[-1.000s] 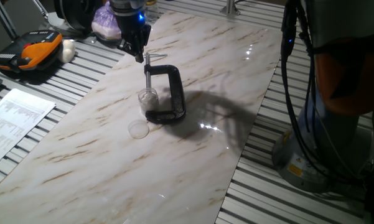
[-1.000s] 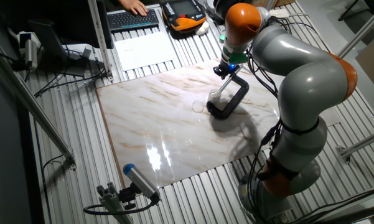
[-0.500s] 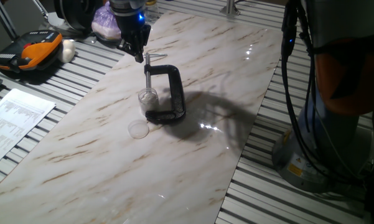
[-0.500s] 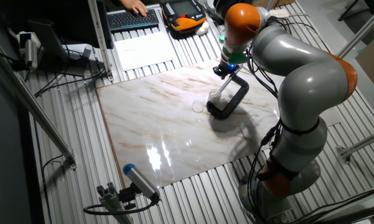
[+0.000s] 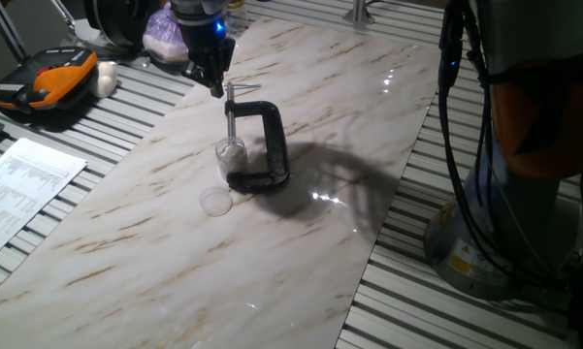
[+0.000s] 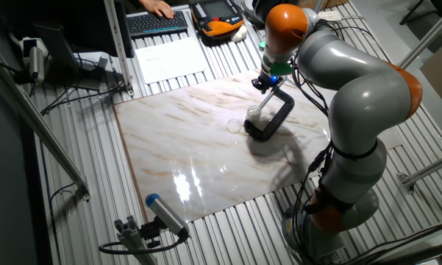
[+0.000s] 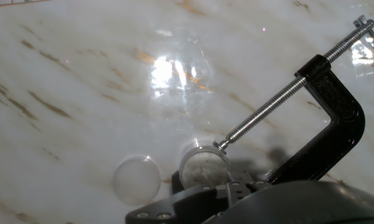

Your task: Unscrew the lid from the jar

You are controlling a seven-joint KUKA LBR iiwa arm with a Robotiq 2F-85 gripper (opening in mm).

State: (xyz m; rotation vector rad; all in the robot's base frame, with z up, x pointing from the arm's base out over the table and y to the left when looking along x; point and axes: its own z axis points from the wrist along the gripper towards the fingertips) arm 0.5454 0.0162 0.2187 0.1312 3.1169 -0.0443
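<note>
The jar (image 5: 230, 155) is tiny and clear. It stands upright with its mouth open, held in the jaws of a black C-clamp (image 5: 272, 145) in the middle of the marble table (image 5: 301, 242). The lid (image 5: 214, 201), a whitish translucent disc, lies flat on the table just in front of the jar, apart from it. My gripper (image 5: 218, 89) hovers above and behind the jar, high above the clamp's metal screw; its fingertips look together and hold nothing. The other fixed view shows the gripper (image 6: 263, 85), jar (image 6: 254, 115) and lid (image 6: 234, 126). The hand view shows the jar (image 7: 203, 169) and lid (image 7: 136, 180).
The clamp's screw (image 7: 280, 99) slants up from the jar. An orange and black device (image 5: 44, 82) and a purple bag (image 5: 165, 34) sit beyond the table's far edge. Papers (image 5: 19, 184) lie to the left. The arm's base (image 5: 524, 194) stands at the right.
</note>
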